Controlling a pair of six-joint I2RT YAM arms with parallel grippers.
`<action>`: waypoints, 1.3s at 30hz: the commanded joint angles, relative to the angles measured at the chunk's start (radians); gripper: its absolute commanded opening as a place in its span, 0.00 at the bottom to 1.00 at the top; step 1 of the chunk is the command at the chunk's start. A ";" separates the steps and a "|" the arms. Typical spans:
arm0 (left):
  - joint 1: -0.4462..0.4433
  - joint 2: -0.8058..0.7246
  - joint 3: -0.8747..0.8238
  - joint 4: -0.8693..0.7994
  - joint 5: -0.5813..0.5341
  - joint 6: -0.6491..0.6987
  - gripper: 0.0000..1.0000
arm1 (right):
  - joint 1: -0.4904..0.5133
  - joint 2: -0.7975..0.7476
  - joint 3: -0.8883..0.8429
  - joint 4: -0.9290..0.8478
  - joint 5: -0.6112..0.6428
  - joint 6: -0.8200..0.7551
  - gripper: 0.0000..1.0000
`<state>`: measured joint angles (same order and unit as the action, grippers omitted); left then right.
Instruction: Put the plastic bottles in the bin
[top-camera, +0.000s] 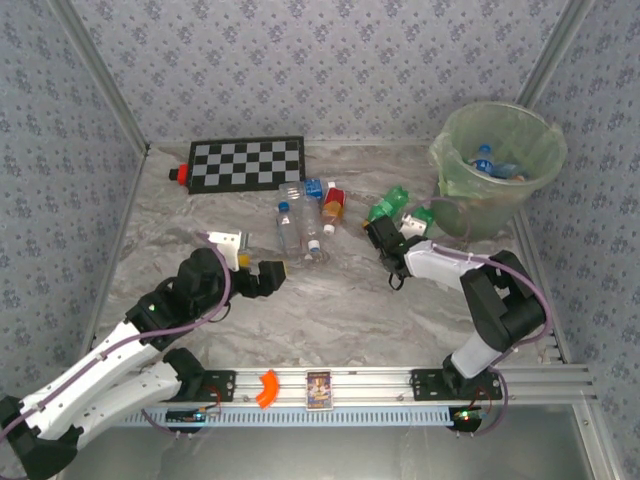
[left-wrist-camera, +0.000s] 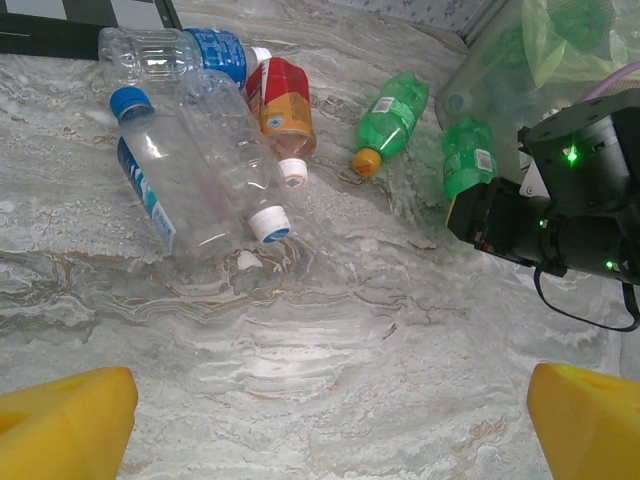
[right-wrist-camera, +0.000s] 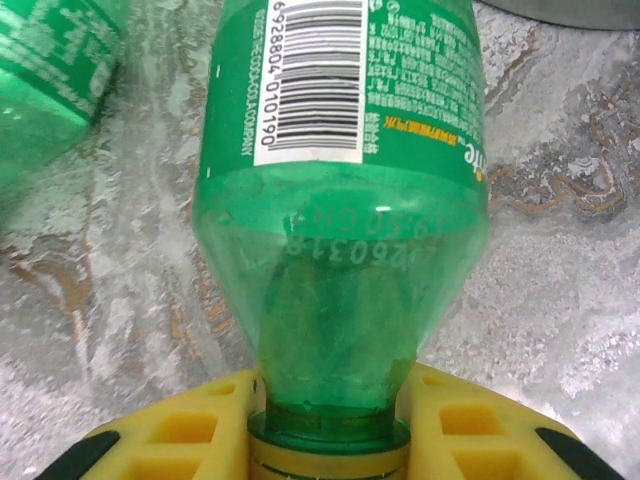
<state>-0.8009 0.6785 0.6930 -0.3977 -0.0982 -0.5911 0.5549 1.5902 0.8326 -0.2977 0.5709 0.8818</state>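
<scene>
Right tool (right-wrist-camera: 328, 405) is clenched on the neck of a green bottle (right-wrist-camera: 340, 200), with its yellow fingers (right-wrist-camera: 180, 435) pressed to either side. From above, this tool (top-camera: 380, 238) sits right of centre and points toward the far side. I cannot tell whether the bottle rests on the surface or is lifted off it. Left tool (top-camera: 258, 267) hangs released over the left middle, its yellow fingers (left-wrist-camera: 65, 420) spread wide with bare surface between them.

The grey marbled desk (top-camera: 340, 320) carries everything, and a metal rail (top-camera: 400, 380) runs along its near edge. At the far right corner stands the bin (top-camera: 470, 190), pale green and translucent with a thin liner. A few blue-labelled bottles (top-camera: 487, 160) lie inside it. A checkerboard (top-camera: 245, 163) lies flat at the far edge, left of centre, with a small red piece (top-camera: 180, 174) at its left end.

Between the two tools three clear bottles (left-wrist-camera: 235, 150) lie on their sides, touching one another. One has a blue cap (left-wrist-camera: 128, 100). An orange-and-red bottle (left-wrist-camera: 282, 110) lies against their right side. A second green bottle (left-wrist-camera: 392, 115), orange-capped, lies just beside the gripped one and apart from the clear cluster.

On the rail sit an orange hook (top-camera: 266, 388) and a small card (top-camera: 318, 388).
</scene>
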 joint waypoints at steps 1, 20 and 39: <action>-0.008 -0.013 0.035 -0.012 -0.013 0.023 1.00 | 0.049 -0.062 -0.006 -0.024 0.077 -0.032 0.29; -0.008 -0.075 0.038 -0.010 -0.016 0.048 1.00 | 0.158 -0.422 0.236 -0.141 0.004 -0.417 0.29; -0.009 -0.140 0.067 -0.056 0.035 0.060 1.00 | -0.457 -0.398 0.633 -0.282 -0.299 -0.239 0.30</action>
<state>-0.8017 0.5610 0.7292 -0.4393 -0.0822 -0.5499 0.1589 1.1675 1.4376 -0.5587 0.3454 0.5434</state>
